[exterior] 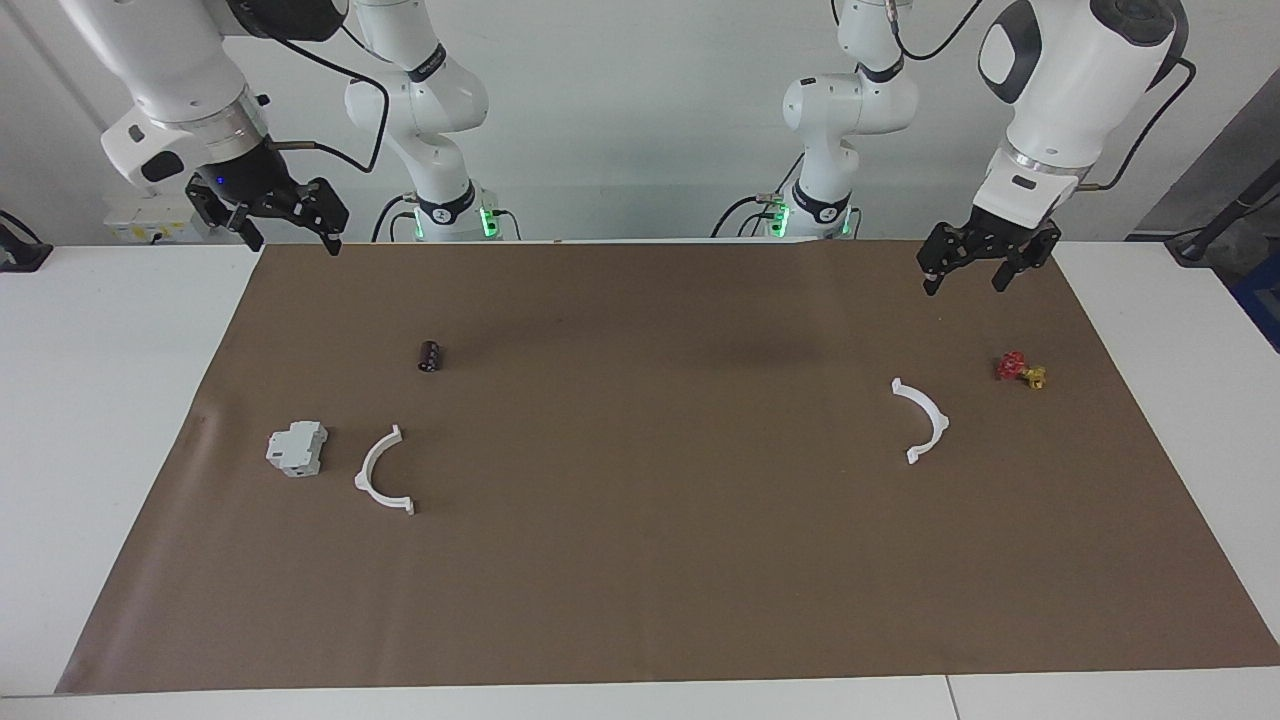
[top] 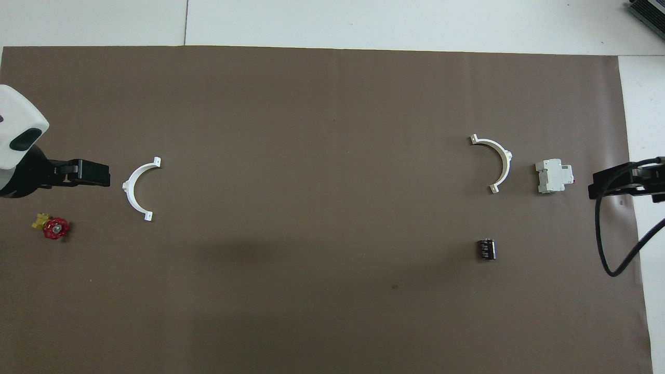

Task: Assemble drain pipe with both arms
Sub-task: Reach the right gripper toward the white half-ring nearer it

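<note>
Brown mat (exterior: 640,560) | white table (exterior: 110,400) | pale wall (exterior: 640,120)

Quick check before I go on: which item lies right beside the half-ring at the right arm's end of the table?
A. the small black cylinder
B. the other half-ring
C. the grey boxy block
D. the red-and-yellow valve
C: the grey boxy block sits right beside that half-ring, while the black cylinder lies apart, nearer the robots.
</note>
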Robot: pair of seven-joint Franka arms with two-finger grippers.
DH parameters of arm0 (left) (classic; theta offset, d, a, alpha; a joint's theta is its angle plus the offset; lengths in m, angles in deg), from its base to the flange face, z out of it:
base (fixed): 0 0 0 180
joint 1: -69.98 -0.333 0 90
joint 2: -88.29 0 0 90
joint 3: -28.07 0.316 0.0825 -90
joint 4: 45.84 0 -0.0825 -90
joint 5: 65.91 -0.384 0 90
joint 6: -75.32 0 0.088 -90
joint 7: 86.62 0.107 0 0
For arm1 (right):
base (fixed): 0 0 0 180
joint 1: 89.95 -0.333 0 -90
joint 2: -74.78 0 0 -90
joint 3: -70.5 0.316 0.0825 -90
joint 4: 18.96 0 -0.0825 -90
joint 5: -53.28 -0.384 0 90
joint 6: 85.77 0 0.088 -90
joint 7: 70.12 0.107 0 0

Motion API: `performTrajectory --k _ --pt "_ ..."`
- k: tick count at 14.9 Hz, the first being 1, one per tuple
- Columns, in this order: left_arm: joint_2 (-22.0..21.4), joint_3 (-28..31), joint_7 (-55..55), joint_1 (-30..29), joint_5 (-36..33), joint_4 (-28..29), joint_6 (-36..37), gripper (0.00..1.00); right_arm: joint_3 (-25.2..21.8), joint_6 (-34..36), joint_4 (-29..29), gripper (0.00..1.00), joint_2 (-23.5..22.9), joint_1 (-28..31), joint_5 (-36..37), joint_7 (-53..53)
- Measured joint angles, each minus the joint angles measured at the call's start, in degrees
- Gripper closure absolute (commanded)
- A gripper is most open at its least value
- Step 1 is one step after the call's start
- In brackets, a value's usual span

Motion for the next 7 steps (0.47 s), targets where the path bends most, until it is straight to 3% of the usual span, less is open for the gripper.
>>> performTrajectory --k 7 --pt "0.0 -0.1 0.0 0.0 0.0 0.0 0.0 0.0 0.0 -1.9 0.5 0.0 0.0 0.0 0.0 0.0"
